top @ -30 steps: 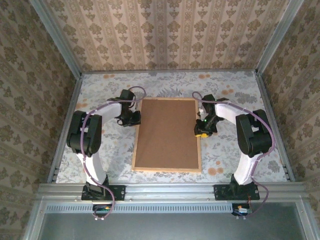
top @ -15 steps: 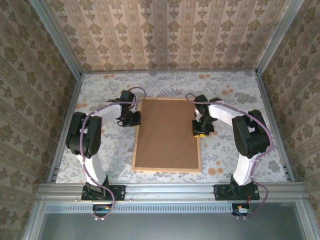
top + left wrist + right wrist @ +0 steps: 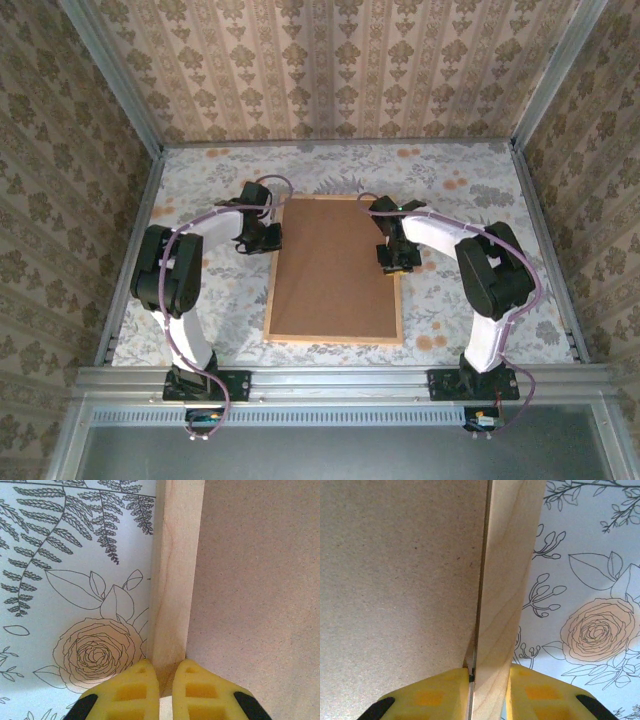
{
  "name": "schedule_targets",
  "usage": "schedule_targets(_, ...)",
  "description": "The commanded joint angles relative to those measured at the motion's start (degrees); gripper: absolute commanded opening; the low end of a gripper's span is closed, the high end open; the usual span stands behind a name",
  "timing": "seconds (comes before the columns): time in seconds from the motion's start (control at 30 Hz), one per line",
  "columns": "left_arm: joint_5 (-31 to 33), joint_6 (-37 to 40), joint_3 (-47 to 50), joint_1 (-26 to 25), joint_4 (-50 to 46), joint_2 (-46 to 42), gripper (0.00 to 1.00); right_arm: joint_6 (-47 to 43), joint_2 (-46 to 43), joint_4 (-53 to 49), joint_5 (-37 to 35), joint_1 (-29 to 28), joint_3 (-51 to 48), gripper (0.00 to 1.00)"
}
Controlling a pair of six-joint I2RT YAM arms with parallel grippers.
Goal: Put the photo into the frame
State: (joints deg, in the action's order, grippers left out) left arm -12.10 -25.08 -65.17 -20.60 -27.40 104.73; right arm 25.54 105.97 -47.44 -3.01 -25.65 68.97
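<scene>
Now the frame (image 3: 334, 268) lies back-up on the floral table (image 3: 200, 180).
Left gripper (image 3: 166, 669) is clamped on its left moulding, right gripper (image 3: 490, 674) on its right.

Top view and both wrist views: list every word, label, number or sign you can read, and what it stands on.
None: there is no readable text. The frame and its brown backing board are plain; the tablecloth and the wallpaper carry only flower patterns.
</scene>
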Motion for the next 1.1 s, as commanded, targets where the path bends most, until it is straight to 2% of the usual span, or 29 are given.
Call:
schedule_targets(0.0,0.1,-1.0,1.8,-1.3,-2.2,-1.3,0.07,-0.4,0.0,1.9,1.7,1.6,-1.3,0.25)
schedule_targets(0.13,1.1,-0.6,1.9,-1.0,-2.5,-1.5,0.07,-2.3,-6.1,1.6,11.3,5.8,-1.1,0.32)
schedule_targets(0.23,1.5,-0.4,1.8,-1.0,-2.8,-1.5,0.07,-3.1,-9.6,-0.4,15.2,7.4,-2.6,0.34)
schedule_targets(0.47,1.5,-0.2,1.3,-0.8,-2.9,-1.5,0.07,-2.6,-15.2,-3.0,18.6,7.4,-10.2,0.34)
schedule_targets(0.67,1.4,0.0,0.7,-0.8,-2.9,-1.3,0.07,-0.7,-15.8,-0.8,21.3,5.9,-16.1,0.31)
schedule_targets(1.07,1.1,0.0,0.8,-0.8,-2.5,-1.2,0.07,-1.2,-12.8,0.8,18.9,5.9,-16.4,0.27)
